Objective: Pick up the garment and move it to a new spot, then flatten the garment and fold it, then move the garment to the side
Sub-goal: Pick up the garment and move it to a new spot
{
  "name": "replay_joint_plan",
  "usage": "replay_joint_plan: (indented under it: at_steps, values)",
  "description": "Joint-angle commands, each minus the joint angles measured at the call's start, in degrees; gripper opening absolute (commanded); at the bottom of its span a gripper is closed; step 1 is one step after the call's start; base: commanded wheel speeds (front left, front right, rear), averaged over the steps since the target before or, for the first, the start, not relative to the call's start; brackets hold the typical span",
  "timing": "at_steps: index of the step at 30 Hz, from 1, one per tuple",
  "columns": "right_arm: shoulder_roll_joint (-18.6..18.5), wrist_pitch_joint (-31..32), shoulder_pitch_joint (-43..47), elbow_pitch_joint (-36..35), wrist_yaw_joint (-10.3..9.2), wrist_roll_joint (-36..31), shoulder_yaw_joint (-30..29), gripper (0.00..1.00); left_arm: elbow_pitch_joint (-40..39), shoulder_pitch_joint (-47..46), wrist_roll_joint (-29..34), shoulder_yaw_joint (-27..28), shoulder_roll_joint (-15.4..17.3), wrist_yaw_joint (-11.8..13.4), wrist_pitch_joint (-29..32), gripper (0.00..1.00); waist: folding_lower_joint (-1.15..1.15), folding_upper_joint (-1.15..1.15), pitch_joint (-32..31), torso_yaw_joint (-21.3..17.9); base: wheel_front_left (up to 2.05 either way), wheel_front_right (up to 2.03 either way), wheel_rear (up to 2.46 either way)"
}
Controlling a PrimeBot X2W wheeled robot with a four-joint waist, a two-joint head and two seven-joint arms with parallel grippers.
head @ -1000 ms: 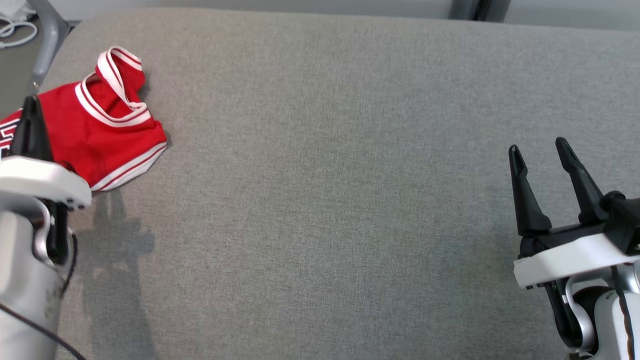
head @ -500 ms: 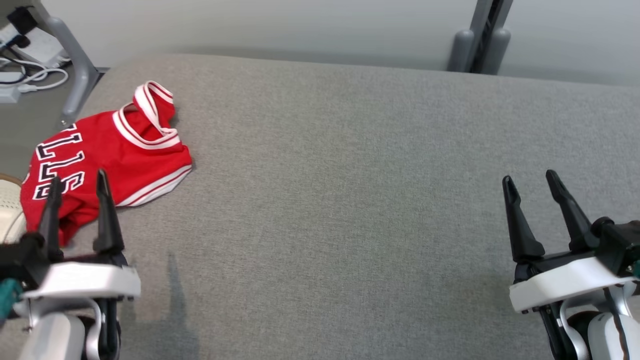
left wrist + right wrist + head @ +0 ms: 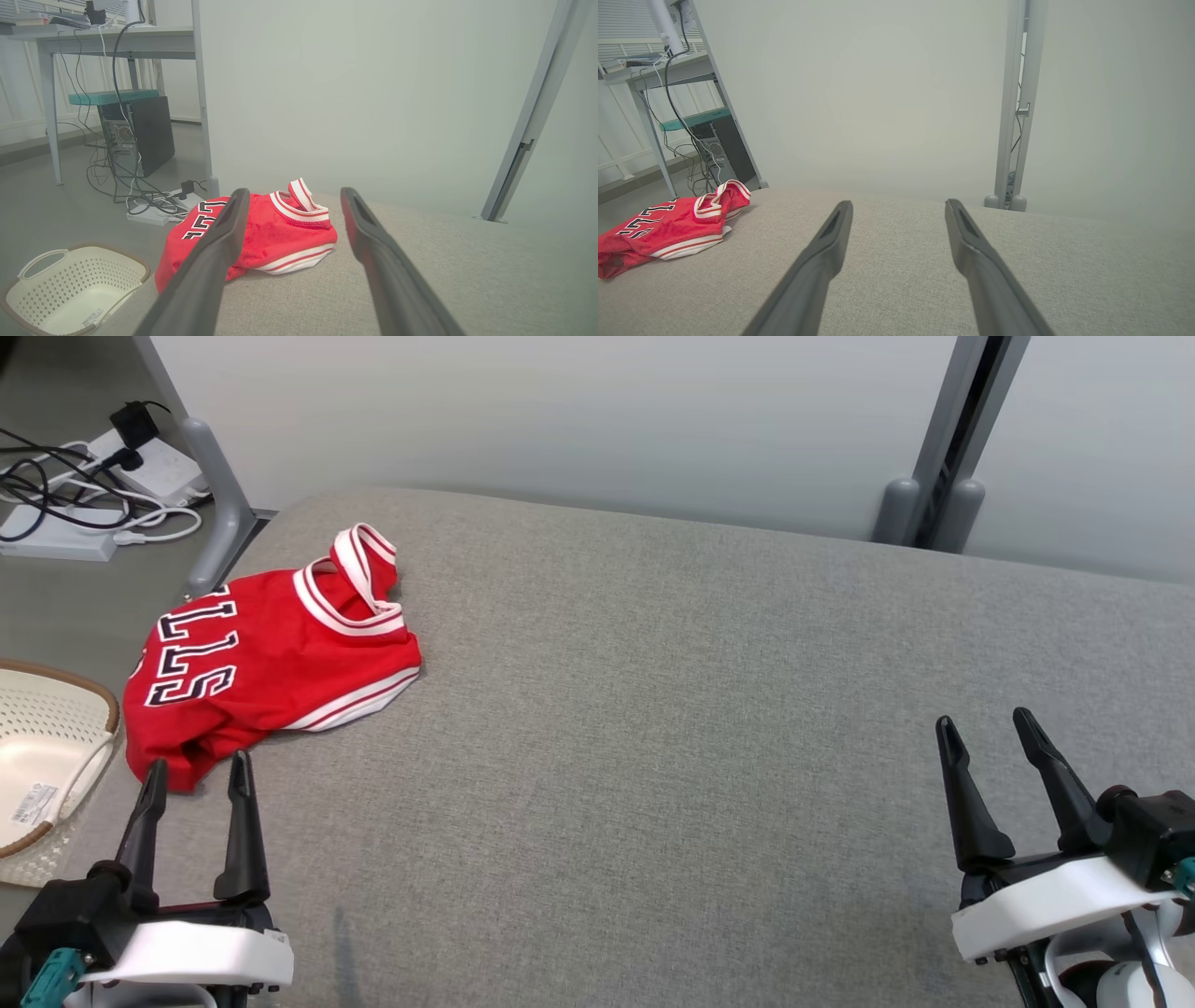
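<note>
Garment (image 3: 271, 663) lies at the far left of the gray cushion (image 3: 653, 728), and I hold nothing.

Closest to me, my left gripper (image 3: 199, 762) sits low on the left. Its two dark fingers are spread apart, with the tips near the garment's near edge. My right gripper (image 3: 983, 719) sits low on the right, well apart from the garment. Its fingers are spread apart too, over bare cushion. A bit farther out, the garment is a red jersey with white stripes and black letters. It is bunched up, one strap loop sticks up, and it reaches the cushion's left edge. Left of it, down on the floor, is a cream basket (image 3: 37, 733). Farther back on the left are white power strips and cables (image 3: 65, 513). At the very back are a pale wall (image 3: 560, 420) and a gray post (image 3: 943, 476).
</note>
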Motion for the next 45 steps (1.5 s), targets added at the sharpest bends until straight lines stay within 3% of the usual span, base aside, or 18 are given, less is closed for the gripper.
replay_joint_plan:
  at_steps: [1, 10, 20, 28, 35, 45]
  values:
    - [-0.2, -0.1, 0.6, -0.1, -0.02, 0.4, -0.2, 1.00, 0.1, 0.3, 0.0, 0.4, 0.5, -0.2, -0.2, 1.00, 0.00, 0.00, -0.6, 0.4, 0.00, 0.00, 0.00]
    - [-0.2, 0.5, 0.8, -0.7, -0.02, 0.0, 0.2, 1.00, -0.8, 0.4, 0.6, -0.2, 0.7, 0.9, 0.3, 1.00, 0.00, 0.00, -0.8, 0.7, 0.00, 0.00, 0.00]
    - [-0.2, 0.8, 0.7, -1.1, -0.02, 0.1, -0.2, 1.00, -0.3, -1.4, 0.3, 0.2, 0.7, 0.0, 0.0, 1.00, 0.00, 0.00, 0.1, 1.3, 0.00, 0.00, 0.00]
    - [-0.2, 2.2, -1.3, -3.1, -0.02, -1.1, 0.0, 1.00, 2.1, -10.2, 0.6, 0.4, 2.1, -1.2, 0.9, 1.00, 0.00, 0.00, 4.2, 1.4, 0.00, 0.00, 0.00]
    - [-0.2, 3.4, -4.5, -4.8, -0.02, -2.7, 1.7, 1.00, 14.0, -23.4, -0.7, 0.3, 5.0, -4.5, 3.8, 1.00, 0.00, 0.00, 10.6, -1.0, 0.00, 0.00, 0.00]
    - [-0.2, 3.8, -9.1, -5.4, -0.02, -3.7, 3.8, 1.00, 39.1, -37.9, -3.1, -1.6, 6.3, -10.7, 7.8, 1.00, 0.00, 0.00, 19.6, -5.5, 0.00, 0.00, 0.00]
